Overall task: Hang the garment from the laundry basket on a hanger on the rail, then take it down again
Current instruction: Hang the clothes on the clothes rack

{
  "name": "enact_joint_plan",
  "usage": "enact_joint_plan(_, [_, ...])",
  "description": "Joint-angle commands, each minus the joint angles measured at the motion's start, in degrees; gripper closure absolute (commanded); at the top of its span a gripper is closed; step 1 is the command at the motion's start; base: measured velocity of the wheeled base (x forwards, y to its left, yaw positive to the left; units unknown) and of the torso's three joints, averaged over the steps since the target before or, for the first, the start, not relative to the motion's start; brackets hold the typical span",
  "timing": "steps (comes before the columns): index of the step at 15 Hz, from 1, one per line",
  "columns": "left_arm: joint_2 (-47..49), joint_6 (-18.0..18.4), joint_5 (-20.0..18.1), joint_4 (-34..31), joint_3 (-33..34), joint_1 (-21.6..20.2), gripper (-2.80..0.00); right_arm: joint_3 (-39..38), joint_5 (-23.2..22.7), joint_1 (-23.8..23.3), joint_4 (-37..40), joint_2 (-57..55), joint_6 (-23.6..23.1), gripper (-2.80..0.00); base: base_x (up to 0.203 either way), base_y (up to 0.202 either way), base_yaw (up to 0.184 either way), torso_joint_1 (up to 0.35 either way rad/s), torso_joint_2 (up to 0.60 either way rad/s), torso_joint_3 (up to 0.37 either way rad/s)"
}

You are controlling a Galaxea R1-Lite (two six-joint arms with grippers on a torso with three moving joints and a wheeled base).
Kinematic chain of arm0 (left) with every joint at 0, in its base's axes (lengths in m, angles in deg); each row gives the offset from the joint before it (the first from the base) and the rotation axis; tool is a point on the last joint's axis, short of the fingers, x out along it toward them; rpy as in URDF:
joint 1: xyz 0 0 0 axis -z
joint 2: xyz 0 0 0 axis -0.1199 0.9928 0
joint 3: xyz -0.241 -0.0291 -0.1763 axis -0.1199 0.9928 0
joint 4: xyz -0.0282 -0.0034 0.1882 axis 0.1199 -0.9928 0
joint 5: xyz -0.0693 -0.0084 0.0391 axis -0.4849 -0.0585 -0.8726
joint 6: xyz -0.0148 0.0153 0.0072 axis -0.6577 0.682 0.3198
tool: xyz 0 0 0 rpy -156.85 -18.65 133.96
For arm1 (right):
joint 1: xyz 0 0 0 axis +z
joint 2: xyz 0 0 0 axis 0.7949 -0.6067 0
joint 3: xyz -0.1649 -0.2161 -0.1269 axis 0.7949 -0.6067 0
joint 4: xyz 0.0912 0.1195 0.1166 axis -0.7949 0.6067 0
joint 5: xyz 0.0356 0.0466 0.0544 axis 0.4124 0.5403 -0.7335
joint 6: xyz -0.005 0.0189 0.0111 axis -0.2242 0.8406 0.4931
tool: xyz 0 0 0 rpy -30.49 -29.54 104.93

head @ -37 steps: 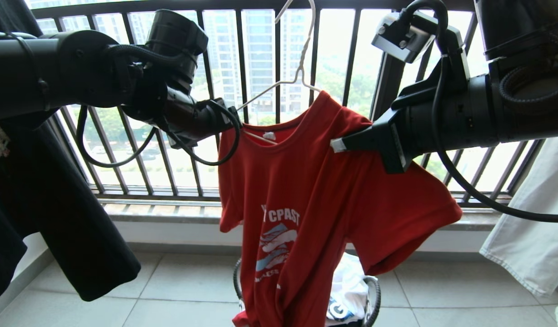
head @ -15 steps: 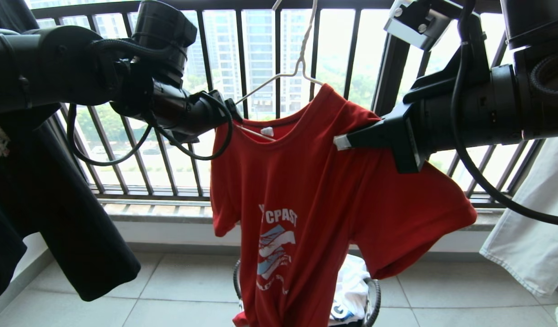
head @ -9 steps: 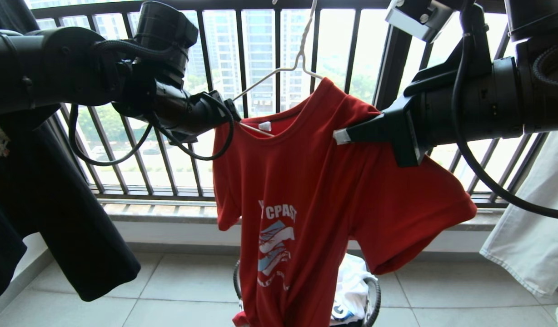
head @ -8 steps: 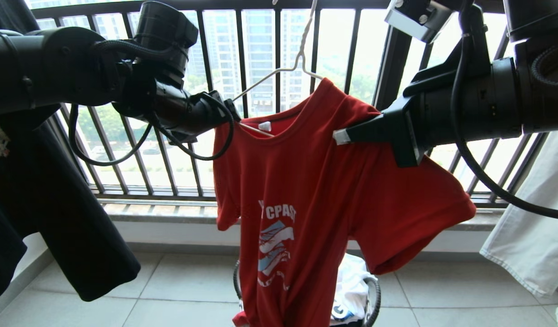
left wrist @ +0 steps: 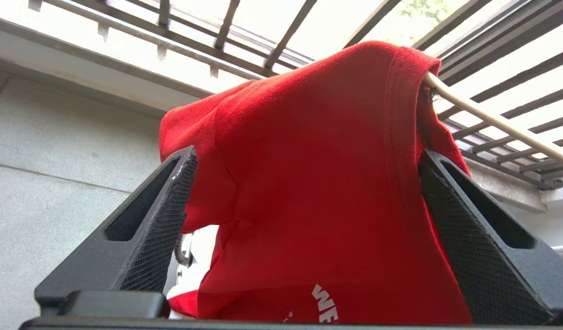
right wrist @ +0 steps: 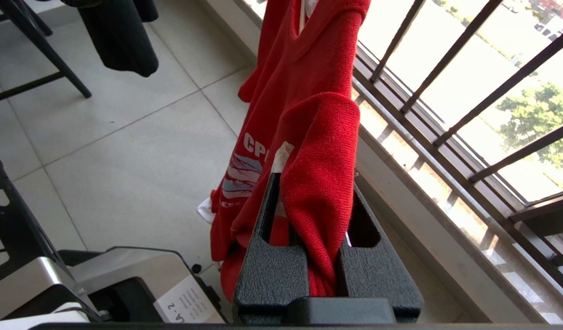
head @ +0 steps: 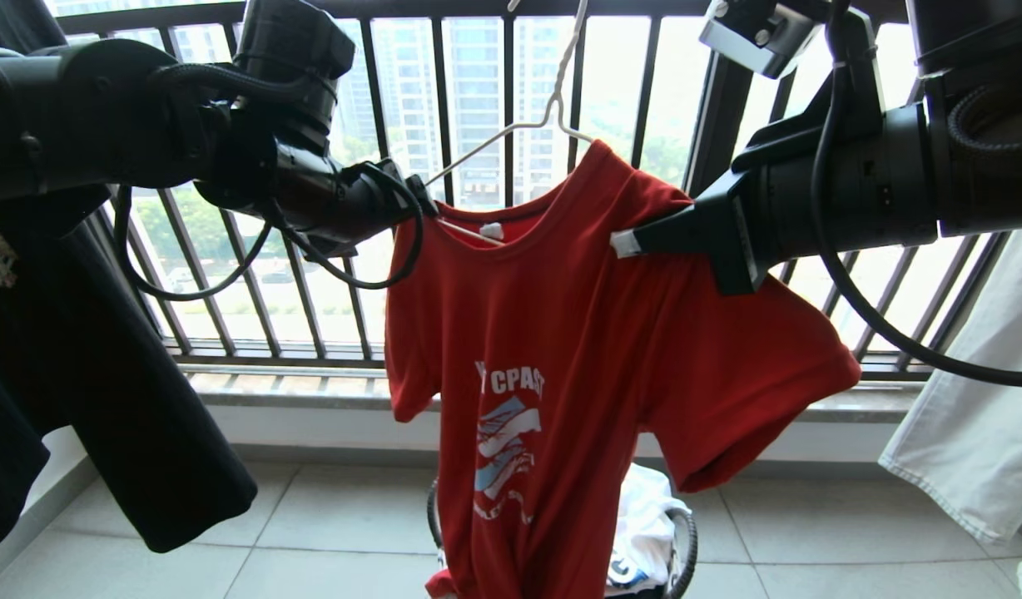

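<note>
The red garment (head: 553,349) hangs on the thin white hanger (head: 511,133) in front of the window bars. The hanger's hook runs out of the top of the head view, and the rail is out of view. My left gripper (head: 415,208) is at the shirt's left shoulder. In the left wrist view it (left wrist: 309,156) stands open, with that shoulder and the hanger wire (left wrist: 492,121) between its fingers (left wrist: 162,215). My right gripper (head: 636,241) is shut on a fold of the other shoulder (right wrist: 318,183). The laundry basket (head: 686,541) stands on the floor below.
A white printed T-shirt (head: 644,532) lies in the basket. A black shirt (head: 103,399) hangs at the left and white cloth (head: 969,416) at the right. The barred window railing (head: 311,291) is close behind. The right wrist view shows a grey box (right wrist: 125,284) and black frame legs (right wrist: 34,59).
Both arms have risen a little, carrying the garment and hanger slightly higher. The shirt's left shoulder has shifted a bit leftward. Both grippers keep the same state.
</note>
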State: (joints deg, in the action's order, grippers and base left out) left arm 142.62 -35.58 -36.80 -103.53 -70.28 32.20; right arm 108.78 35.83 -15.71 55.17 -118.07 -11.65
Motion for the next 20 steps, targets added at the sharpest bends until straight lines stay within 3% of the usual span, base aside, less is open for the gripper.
enact_joint_plan(1, [-1.0, -0.4, 0.0, -0.1, 0.0, 0.0, -2.80, -0.1, -0.1, 0.0, 0.2, -0.4, 0.0, 0.00, 0.000, 0.000, 0.000, 0.000, 0.00, 0.000])
enact_joint_plan(5, [-2.3, -0.5, -0.3, -0.6, 0.3, 0.1, -2.80, 0.0, -0.2, 0.0, 0.0, -1.0, 1.0, 0.00, 0.000, 0.000, 0.000, 0.000, 0.00, 0.000])
enact_joint_plan(11, [-4.1, -1.4, -0.1, -4.8, -1.5, 2.7, -2.80, 0.1, -0.1, 0.0, -0.4, -0.6, 11.3, 0.00, 0.000, 0.000, 0.000, 0.000, 0.00, 0.000])
enact_joint_plan(12, [-4.7, -3.0, 0.0, -5.6, -1.9, 4.1, -2.80, -0.1, 0.0, 0.0, 0.0, -0.2, 12.3, 0.00, 0.000, 0.000, 0.000, 0.000, 0.00, 0.000])
enact_joint_plan(15, [-5.9, -3.2, 0.0, -8.0, -2.1, 6.7, -2.80, -0.4, 0.8, 0.0, 4.3, 1.2, 14.4, 0.00, 0.000, 0.000, 0.000, 0.000, 0.00, 0.000])
enact_joint_plan(20, [-3.8, -2.8, 1.3, -8.3, -2.1, 6.8, -2.80, -3.6, 1.9, 0.0, 4.2, 3.1, 17.5, 0.00, 0.000, 0.000, 0.000, 0.000, 0.00, 0.000])
